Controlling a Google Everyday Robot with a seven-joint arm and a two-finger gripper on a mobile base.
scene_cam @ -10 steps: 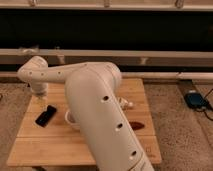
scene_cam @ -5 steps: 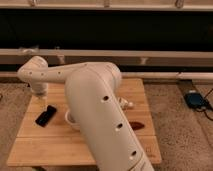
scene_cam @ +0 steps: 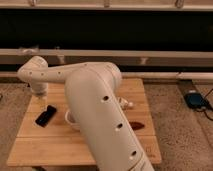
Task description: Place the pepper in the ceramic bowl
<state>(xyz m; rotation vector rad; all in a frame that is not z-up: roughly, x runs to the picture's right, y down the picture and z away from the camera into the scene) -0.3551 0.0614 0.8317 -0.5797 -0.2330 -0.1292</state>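
— Wooden surface (scene_cam: pixel 35 147), dark wall behind: where do things stand, and what may fail?

— My gripper (scene_cam: pixel 41 105) hangs at the left end, jaws apart and empty, well above the black phone (scene_cam: pixel 46 117). The pepper (scene_cam: pixel 137 125) lies well apart from it, near the right edge, with my own arm (scene_cam: pixel 100 115) between. Risk one: closing here would take only air, not the phone or the pepper. Risk two: swinging across could sweep the pepper off that edge, or knock the white cup-like thing (scene_cam: pixel 68 117) beside my arm. Risk three: the pepper is low and tapered, so it may roll or slip from the jaws.

— And the count?

— One pepper, one black phone, one white cup-like thing, one gripper. Of the ceramic bowl, only part is visible. I judge that my arm hides the rest, so the drop point is only partly in view.
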